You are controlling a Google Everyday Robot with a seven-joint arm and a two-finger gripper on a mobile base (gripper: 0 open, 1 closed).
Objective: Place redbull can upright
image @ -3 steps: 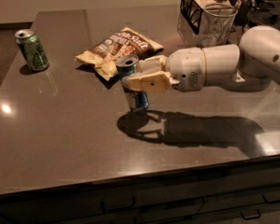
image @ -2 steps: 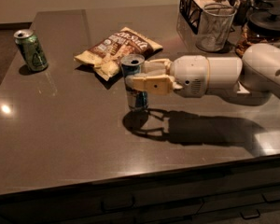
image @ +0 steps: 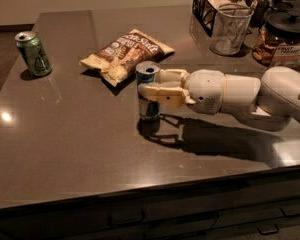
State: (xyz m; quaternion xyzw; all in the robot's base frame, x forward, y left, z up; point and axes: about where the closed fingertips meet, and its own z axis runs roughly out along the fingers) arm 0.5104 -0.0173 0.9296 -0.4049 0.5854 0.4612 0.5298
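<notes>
The redbull can (image: 148,103), slim, blue and silver, stands upright on the dark table (image: 65,134) just in front of the snack bag. My gripper (image: 154,84) reaches in from the right at the can's upper half. The near finger (image: 162,95) lies across the can's front and the far finger (image: 174,75) sits behind it, and the gripper is opening around the can. The can's base appears to rest on the tabletop.
A crumpled snack bag (image: 121,53) lies just behind the can. A wider green can (image: 34,53) stands at the far left. A clear glass (image: 230,29), a black wire basket (image: 210,4) and jars (image: 285,39) stand at the back right. The table's front edge (image: 140,189) is near.
The can has gone from tilted and partly hidden under the gripper to upright with its top showing. The arm has drawn a little to the right and lower.
</notes>
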